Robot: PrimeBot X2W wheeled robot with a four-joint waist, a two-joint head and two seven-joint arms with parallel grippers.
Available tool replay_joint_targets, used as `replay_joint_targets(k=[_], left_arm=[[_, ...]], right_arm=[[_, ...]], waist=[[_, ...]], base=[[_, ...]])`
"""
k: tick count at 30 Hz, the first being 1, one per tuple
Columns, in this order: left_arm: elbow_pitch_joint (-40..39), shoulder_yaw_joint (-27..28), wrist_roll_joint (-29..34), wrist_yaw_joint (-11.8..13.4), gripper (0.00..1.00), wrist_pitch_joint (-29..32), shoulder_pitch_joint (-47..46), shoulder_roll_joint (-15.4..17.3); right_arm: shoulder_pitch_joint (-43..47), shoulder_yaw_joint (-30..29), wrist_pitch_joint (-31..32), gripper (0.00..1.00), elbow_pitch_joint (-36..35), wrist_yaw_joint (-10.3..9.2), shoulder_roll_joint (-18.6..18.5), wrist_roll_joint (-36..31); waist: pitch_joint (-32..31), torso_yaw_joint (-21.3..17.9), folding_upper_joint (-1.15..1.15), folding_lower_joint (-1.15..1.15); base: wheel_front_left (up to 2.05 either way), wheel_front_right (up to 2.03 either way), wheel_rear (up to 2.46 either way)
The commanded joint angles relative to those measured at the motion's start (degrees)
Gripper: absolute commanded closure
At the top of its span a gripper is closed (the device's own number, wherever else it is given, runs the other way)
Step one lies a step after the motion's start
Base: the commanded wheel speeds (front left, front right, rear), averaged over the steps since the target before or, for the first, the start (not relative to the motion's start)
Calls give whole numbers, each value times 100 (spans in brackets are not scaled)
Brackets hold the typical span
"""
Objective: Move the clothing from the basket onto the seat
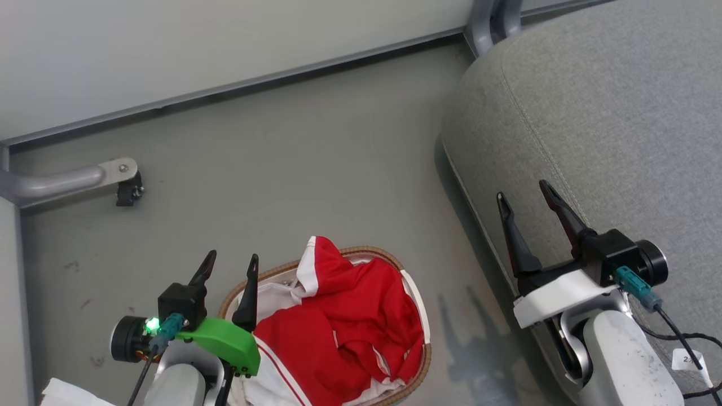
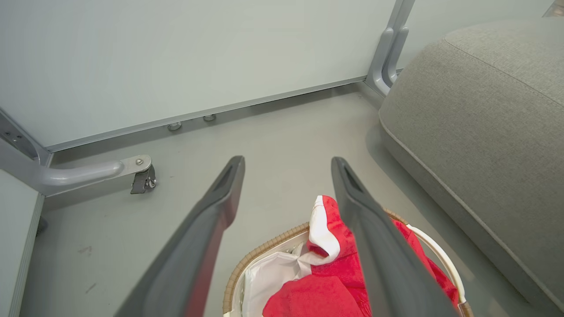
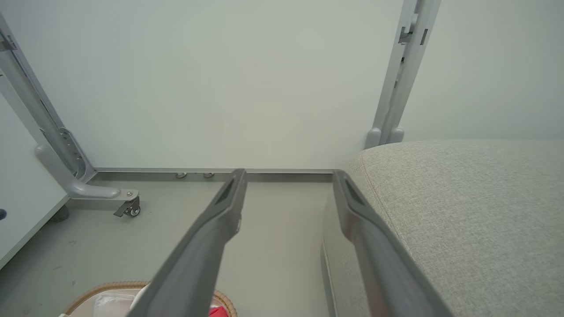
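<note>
Red clothing (image 1: pixel 344 321) with white panels is heaped in the basket (image 1: pixel 427 338), an oval tub with a brown woven rim on the floor; part of it peaks over the far rim. In the left wrist view the clothing (image 2: pixel 326 281) lies under my fingers, inside the basket (image 2: pixel 264 248). My left gripper (image 1: pixel 232 263) stands open over the basket's left edge, holding nothing. My right gripper (image 1: pixel 522 192) is open and empty above the left edge of the grey seat (image 1: pixel 609 113). The seat (image 3: pixel 462 211) spreads to the right in the right wrist view, and the basket (image 3: pixel 105 288) rim shows at the bottom.
A pale wall panel with grey metal framing runs along the back. A castor on a grey frame leg (image 1: pixel 128 192) stands at the left on the grey floor. Another frame post (image 1: pixel 488 22) rises behind the seat. A black cable with a tag (image 1: pixel 689 358) hangs by my right arm.
</note>
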Motion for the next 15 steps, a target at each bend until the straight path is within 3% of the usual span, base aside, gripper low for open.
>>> replay_joint_targets(k=[1, 15], left_arm=[[104, -45, -99, -21, 0, -5, -208, 102], [1016, -1022, -729, -21, 0, -5, -1239, 578]], right_arm=[[-127, 29, -28, 0, -59, -4, 6, 44], [-481, 352, -28, 0, -378, -4, 19, 521]], waist=[[660, -522, 0, -1], [1830, -1033, 0, -1]], base=[[0, 0, 0], [0, 0, 0]])
